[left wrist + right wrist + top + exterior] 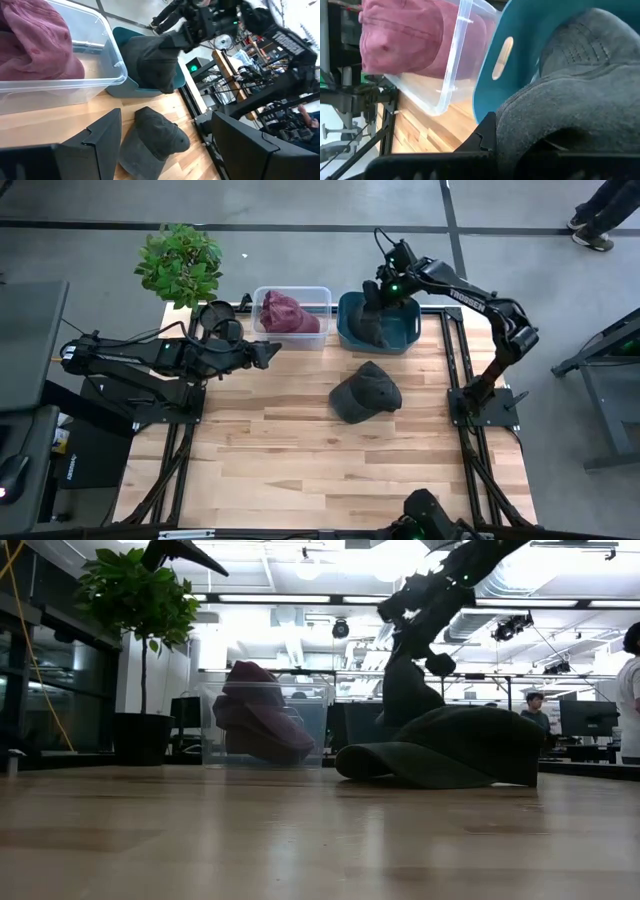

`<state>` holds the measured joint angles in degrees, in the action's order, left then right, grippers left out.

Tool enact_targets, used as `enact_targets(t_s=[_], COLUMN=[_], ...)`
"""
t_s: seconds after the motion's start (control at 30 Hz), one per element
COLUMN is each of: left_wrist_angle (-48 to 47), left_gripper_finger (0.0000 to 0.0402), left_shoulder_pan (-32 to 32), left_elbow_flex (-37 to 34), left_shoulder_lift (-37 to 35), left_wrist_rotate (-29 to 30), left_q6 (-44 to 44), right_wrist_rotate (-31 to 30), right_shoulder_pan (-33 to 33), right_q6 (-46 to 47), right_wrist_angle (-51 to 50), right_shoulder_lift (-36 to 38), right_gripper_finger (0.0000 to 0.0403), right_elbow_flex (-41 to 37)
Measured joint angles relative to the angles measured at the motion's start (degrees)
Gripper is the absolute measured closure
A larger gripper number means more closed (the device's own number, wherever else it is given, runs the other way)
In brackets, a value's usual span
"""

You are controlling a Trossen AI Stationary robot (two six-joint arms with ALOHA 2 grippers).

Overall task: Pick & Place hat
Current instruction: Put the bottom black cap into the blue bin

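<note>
A dark grey hat (372, 325) hangs into the teal bin (410, 330) at the table's far side, with my right gripper (377, 288) shut on it from above. A second dark grey hat (365, 392) lies by its brim and lower edge on the wooden table, nearer the middle. A maroon hat (288, 312) rests in the clear bin (318, 292) left of the teal one. My left gripper (268, 352) hovers open near the clear bin's near side, pointing toward the table's right and holding nothing. My right gripper pinches bunched grey fabric at the hat's upper end (520, 125) between its two fingers, slanting down from above. The hat (155, 60) hangs below the fingers, its lower part inside the teal bin (122, 40). Whether it touches the bin's bottom is hidden by the bin wall.
A potted plant (180, 262) stands at the far left corner. A round dark object (217, 315) sits left of the clear bin. The near half of the table (300, 470) is bare wood. A person's legs (600, 215) show beyond the far right corner.
</note>
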<state>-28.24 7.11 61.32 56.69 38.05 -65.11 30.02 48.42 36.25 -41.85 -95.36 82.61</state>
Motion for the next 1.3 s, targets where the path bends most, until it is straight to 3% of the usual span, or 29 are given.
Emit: enact_targets(t_s=[0.2,0.43,0.77,1.3], left_wrist_angle=[0.25,0.26,0.26,0.25], left_gripper_finger=[0.0136,0.0136,0.0136,0.0136], left_shoulder_pan=[0.0,0.0,0.0,0.0], left_elbow_flex=[0.0,0.0,0.0,0.0], left_shoulder_lift=[0.0,0.0,0.0,0.02], left_wrist_rotate=[-0.18,-0.48,-1.35,-1.3], left_q6=[-0.02,0.0,0.03,-0.06], right_wrist_rotate=[-0.29,-7.74,-10.69,-10.61], right_shoulder_pan=[0.33,0.45,1.87,4.18], right_q6=[2.3,0.43,-2.75,-7.47], right_wrist_angle=[4.9,2.47,1.39,0.33], right_shoulder_lift=[-1.93,-2.26,-2.26,-2.17], right_gripper_finger=[0.0403,0.0403,0.0384,0.0235], right_elbow_flex=[-0.02,-0.02,-0.02,-0.02])
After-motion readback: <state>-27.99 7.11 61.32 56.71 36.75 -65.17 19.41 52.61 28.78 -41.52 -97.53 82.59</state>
